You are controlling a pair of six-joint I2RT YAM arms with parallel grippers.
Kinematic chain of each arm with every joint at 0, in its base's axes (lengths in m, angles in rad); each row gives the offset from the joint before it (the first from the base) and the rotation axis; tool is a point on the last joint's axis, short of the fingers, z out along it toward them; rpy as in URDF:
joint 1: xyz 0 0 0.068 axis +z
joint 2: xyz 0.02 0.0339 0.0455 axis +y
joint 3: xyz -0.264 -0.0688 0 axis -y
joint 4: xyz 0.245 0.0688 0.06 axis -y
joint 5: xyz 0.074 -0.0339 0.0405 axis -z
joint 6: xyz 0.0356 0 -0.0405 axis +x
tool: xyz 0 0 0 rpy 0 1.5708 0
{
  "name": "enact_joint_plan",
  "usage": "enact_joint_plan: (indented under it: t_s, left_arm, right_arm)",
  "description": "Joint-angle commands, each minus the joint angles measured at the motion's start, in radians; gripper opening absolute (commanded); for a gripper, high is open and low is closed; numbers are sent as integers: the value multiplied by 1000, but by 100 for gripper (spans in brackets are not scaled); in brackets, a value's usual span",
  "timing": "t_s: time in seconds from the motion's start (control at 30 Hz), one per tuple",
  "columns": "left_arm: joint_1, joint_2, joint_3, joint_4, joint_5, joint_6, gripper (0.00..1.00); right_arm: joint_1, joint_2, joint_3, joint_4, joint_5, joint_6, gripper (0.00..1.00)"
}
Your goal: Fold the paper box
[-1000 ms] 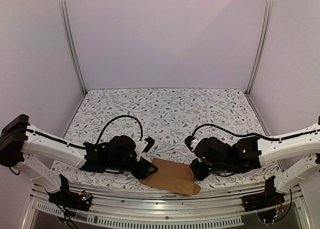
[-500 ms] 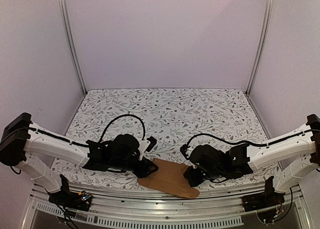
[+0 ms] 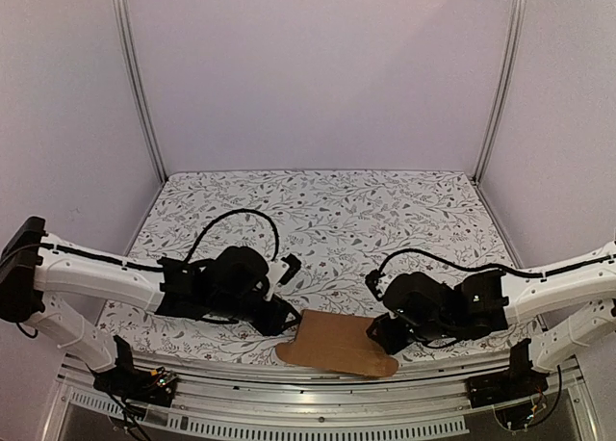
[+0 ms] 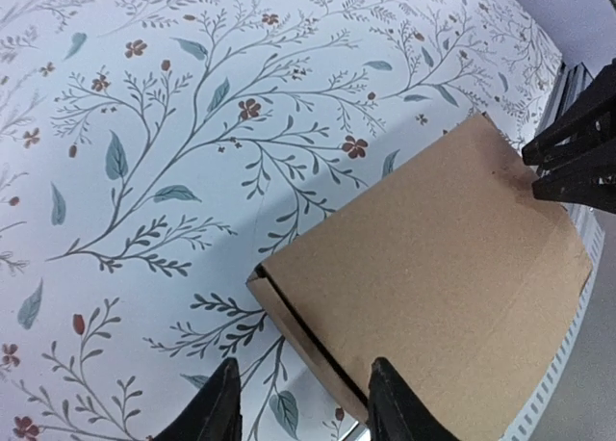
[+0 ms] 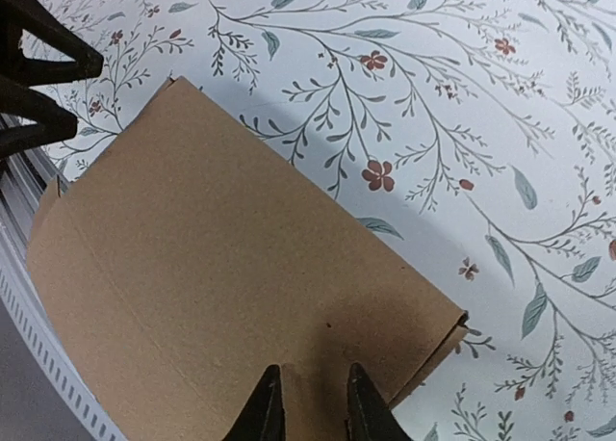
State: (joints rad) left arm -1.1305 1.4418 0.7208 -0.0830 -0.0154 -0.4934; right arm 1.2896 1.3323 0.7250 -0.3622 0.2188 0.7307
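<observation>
The flat brown cardboard paper box [image 3: 335,345] lies at the floral bench's [image 3: 318,210] near edge. The left claw [image 4: 306,366] gapes astride its corner, and the right claw [image 5: 313,369] sits barely parted on top. I reckon a nudge could slide it off.

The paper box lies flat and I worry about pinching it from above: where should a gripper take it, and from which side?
The paper box lies flat on the table, leaving nothing to pinch from above. Probably best: its left end, approached low from the left, where its two layers gape slightly and a finger could slip under.
</observation>
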Motion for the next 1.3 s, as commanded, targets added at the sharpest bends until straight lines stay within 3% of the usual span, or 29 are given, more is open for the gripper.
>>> enact_joint_plan:
  t_s: [0.0,0.27,0.4,0.87,1.27]
  left_arm:
    - [25,-91,65,-143,-70,39,47]
    - [82,-128,26,-130,4,-18,55]
    - [103,-75,8,-78,101,-60,56]
    - [128,93,-1,65,286,-130,59]
    - [130,131,-43,136,319,-162,51]
  right_arm:
    - [5,-132,-8,-160,108,16,29]
    - [3,-237,-65,-222,111,104,56]
    - [0,-219,-101,-179,94,157,62]
    - [-43,-181,-213,108,22,262,66]
    - [-43,-221,-223,149,58,283,63]
